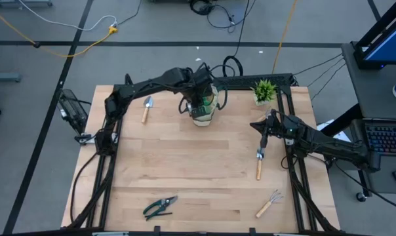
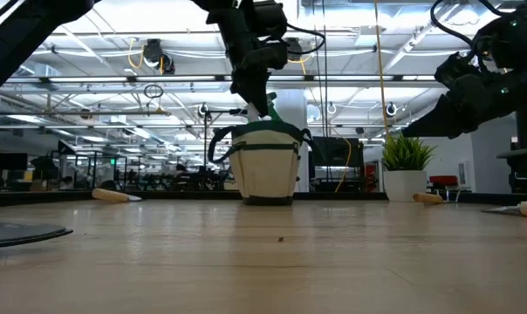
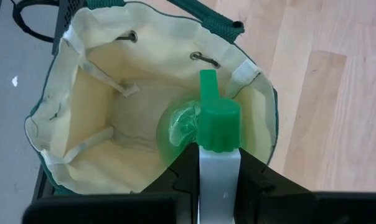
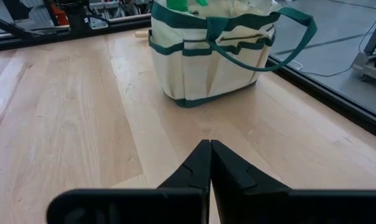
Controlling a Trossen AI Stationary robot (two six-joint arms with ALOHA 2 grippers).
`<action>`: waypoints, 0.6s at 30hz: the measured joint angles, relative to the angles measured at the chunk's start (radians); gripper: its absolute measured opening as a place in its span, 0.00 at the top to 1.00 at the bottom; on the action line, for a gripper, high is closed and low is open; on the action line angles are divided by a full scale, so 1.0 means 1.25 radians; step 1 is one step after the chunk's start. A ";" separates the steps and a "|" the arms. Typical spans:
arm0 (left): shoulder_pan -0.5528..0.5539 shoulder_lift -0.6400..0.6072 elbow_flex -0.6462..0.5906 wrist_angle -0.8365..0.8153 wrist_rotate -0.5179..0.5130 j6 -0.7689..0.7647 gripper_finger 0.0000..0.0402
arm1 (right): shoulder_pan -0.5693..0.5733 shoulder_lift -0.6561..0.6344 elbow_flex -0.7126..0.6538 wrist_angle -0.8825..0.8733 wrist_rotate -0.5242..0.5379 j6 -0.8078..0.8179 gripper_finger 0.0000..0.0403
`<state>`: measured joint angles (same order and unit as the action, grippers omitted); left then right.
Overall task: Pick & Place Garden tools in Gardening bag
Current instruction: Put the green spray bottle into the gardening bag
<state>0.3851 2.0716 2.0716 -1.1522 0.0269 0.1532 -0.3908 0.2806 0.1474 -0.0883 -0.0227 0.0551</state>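
The left gripper (image 3: 219, 163) hangs right over the open top of the gardening bag (image 3: 76, 93), at the far edge of the table. Its two fingers are pinching the green spray bottle (image 3: 203, 121) by its neck. The bottle points down, with its round body already low inside the bag and its nozzle cap still up by the fingers. So the bag is straight below this gripper, and I think the next move only needs the fingers to let go (the bottle looks lined up with the hole, near one side wall).

The right gripper (image 4: 210, 163) waits low over the bare wood on the right side of the table. Its fingers are pressed together and hold nothing. From there the bag is ahead of it, well apart.

The other tools are still lying on the table. The pruning shears (image 1: 160, 206) and the hand rake (image 1: 268, 204) are at the near edge. One trowel (image 1: 259, 164) lies just by the right gripper, with its long way running from near to far, so the right arm is the closer one for it. The other trowel (image 1: 146, 108) lies just left of the bag, under the left arm.

I cannot see any words or labels on the bag or the bottle.
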 joint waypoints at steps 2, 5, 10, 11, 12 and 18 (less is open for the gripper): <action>0.003 0.000 0.000 0.002 0.001 0.001 0.87 | 0.000 0.001 0.000 0.001 0.000 0.000 1.00; 0.011 0.000 0.000 0.002 0.002 0.001 0.87 | 0.000 0.001 0.000 0.000 0.000 0.000 1.00; 0.013 0.009 0.000 0.001 0.006 0.002 0.87 | 0.000 0.002 0.000 0.001 0.000 0.000 1.00; 0.013 0.014 0.000 -0.001 0.012 0.002 0.87 | 0.000 0.002 0.000 0.001 0.000 0.000 1.00; 0.013 0.021 0.000 -0.002 0.019 0.002 0.87 | 0.000 0.002 0.000 0.001 0.000 0.000 1.00; 0.011 0.046 0.000 0.000 0.030 0.001 0.87 | 0.000 0.002 0.000 0.001 0.000 0.000 1.00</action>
<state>0.3983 2.1289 2.0716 -1.1519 0.0646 0.1547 -0.3908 0.2829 0.1474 -0.0875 -0.0227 0.0555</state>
